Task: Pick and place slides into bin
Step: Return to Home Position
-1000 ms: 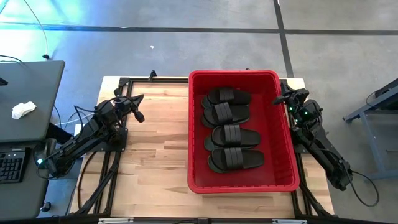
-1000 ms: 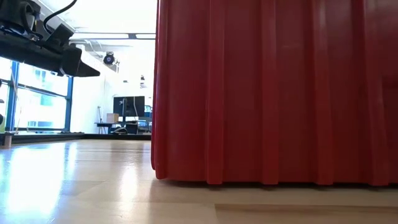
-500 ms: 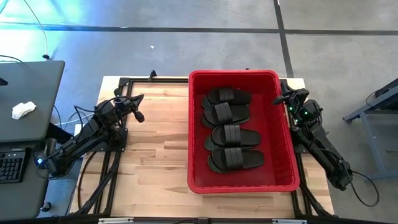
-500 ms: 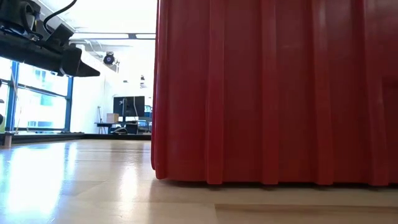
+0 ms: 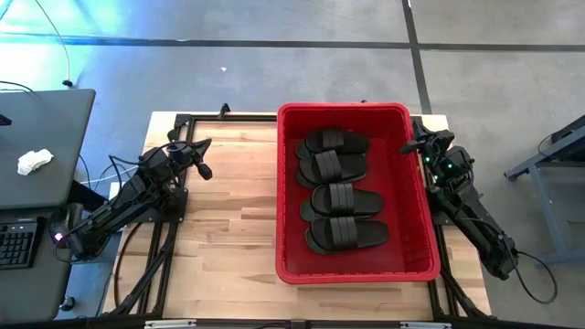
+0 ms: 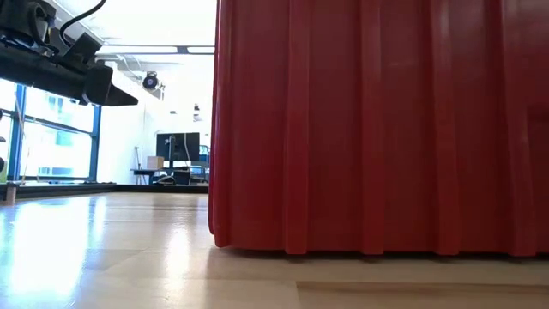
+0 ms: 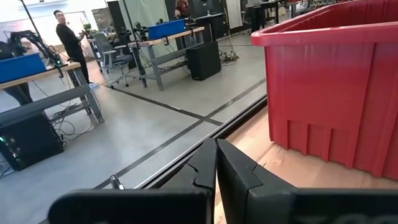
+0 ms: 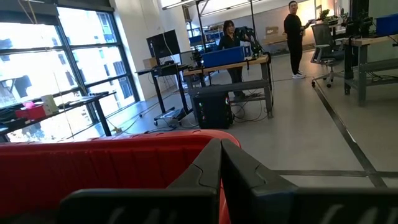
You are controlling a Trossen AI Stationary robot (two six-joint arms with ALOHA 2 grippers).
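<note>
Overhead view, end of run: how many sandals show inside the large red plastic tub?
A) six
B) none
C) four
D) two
C: four black rubber slip-on sandals lie side by side in one row inside the large red plastic tub.

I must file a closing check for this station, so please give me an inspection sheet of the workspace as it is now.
Surface: wooden table, no slides on it.
Job's things: four black slides in a row inside the red bin.
Clutter: white wad and keyboard on the side desk.
Grippers: jaws of the left arm shut, empty, left of the bin; of the right arm shut, empty, by its right rim.
Cables: loops by both arm bases.
Surroundings: people at benches beyond.
</note>
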